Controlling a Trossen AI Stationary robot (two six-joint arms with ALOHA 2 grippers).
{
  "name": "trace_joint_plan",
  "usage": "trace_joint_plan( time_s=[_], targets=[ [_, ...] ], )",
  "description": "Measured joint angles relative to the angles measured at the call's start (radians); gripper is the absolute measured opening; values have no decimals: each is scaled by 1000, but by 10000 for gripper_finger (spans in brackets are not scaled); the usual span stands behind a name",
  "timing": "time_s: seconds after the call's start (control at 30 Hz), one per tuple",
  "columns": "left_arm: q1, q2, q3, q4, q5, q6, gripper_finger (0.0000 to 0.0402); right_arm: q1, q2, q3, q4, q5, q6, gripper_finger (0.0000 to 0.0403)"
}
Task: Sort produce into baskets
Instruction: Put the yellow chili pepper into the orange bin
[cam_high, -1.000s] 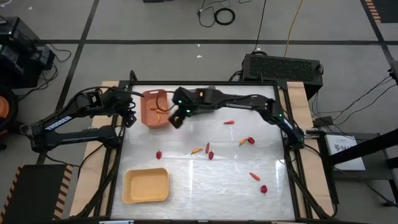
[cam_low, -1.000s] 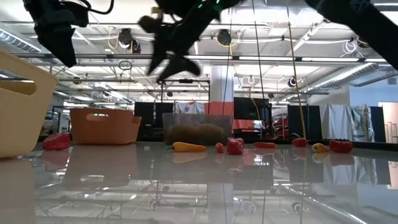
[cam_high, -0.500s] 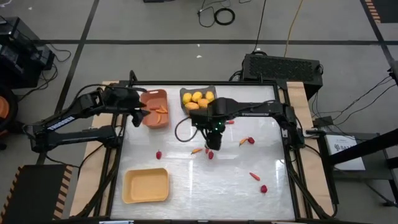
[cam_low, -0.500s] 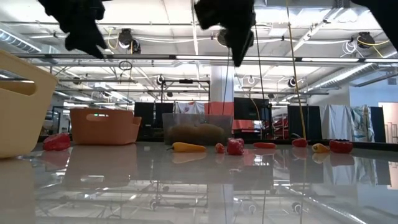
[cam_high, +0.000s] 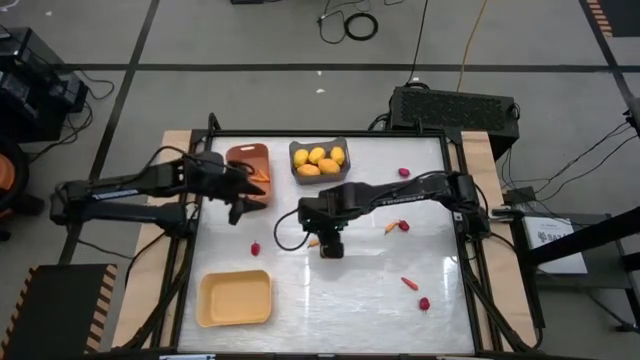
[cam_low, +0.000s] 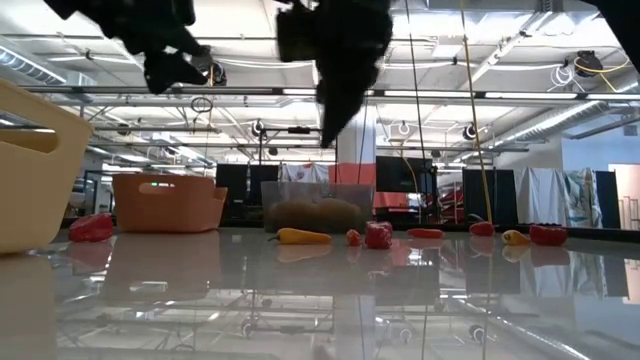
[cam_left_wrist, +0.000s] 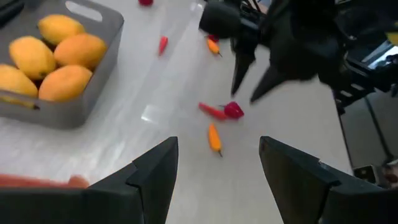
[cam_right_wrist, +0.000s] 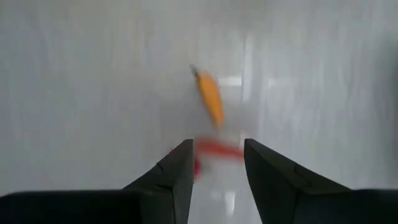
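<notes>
Your right gripper (cam_right_wrist: 214, 165) hangs over mid-table, fingers parted and empty, directly above 2 red pieces (cam_right_wrist: 217, 150). An orange carrot stick (cam_right_wrist: 209, 99) lies just beyond it, long axis running away from the fingers. This arm is nearer than the left gripper (cam_high: 243, 197), open and empty beside the orange-brown basket (cam_high: 247, 160). The grey basket (cam_high: 318, 175) already holds mangoes (cam_high: 318, 158). Nothing blocks descent.

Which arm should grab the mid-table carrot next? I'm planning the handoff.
Probably the right. Its gripper hangs over the carrot, jaws open, with the carrot just ahead in its wrist view. The left gripper is farther off, beside the orange basket.
</notes>
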Motion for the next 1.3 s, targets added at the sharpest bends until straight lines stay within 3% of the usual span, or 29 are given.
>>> trace_joint_plan(
  time_s=[0.13, 0.33, 0.73, 1.1, 1.3],
  targets=[
    [-48, 63, 0, 61, -71, -36, 233, 8, -1, -93, 187, 1, -55, 135],
    [-81, 134, -1, 45, -75, -49, 233, 11, -1, -212, 363, 0, -134, 135],
    [-108, 156, -1, -43, -163, -75, 233, 20, 13, -345, 591, -22, -134, 135],
    [-142, 154, -1, -170, -196, -102, 233, 30, 102, -349, 634, 18, -76, 130],
    [-165, 154, -1, -246, -253, -128, 233, 29, 104, -349, 637, 26, -53, 92]
  ],
)
